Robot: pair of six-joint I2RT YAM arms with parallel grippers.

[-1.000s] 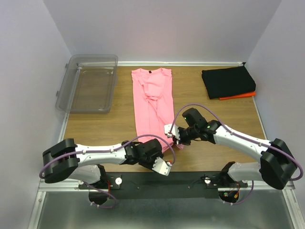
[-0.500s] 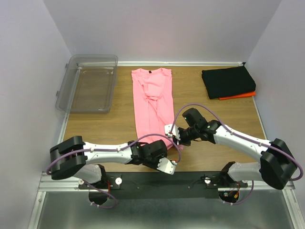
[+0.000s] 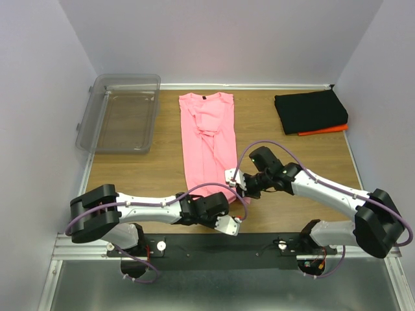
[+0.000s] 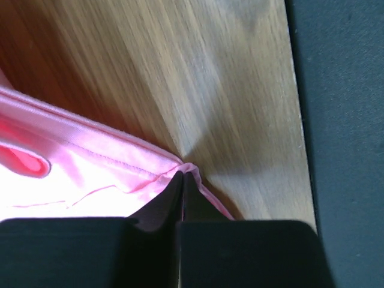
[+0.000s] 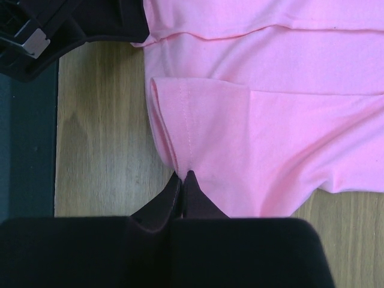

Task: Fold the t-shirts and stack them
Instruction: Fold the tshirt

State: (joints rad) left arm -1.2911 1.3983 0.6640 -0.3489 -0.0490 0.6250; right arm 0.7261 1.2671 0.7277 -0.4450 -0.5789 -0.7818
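Note:
A pink t-shirt [image 3: 207, 139], folded lengthwise, lies down the middle of the table with its neck label at the far end. My left gripper [image 3: 232, 208] is at its near hem and is shut on the hem's corner [image 4: 180, 169]. Just beyond it, my right gripper [image 3: 233, 188] is shut on the stitched edge of the same pink t-shirt [image 5: 240, 120]; the left gripper's body [image 5: 36, 30] shows at the top left of the right wrist view. A folded black t-shirt [image 3: 310, 110] lies on an orange one [image 3: 327, 129] at the far right.
A clear plastic bin [image 3: 120, 120] stands at the far left, partly over the table's left edge. The table's near edge [image 4: 297, 150] and the dark base rail [image 3: 259, 243] run close behind both grippers. Walls close in the sides and back.
My left gripper moved right along the near hem and then closed on the pink t-shirt's corner. The right gripper stayed shut on the shirt's edge in the same place.

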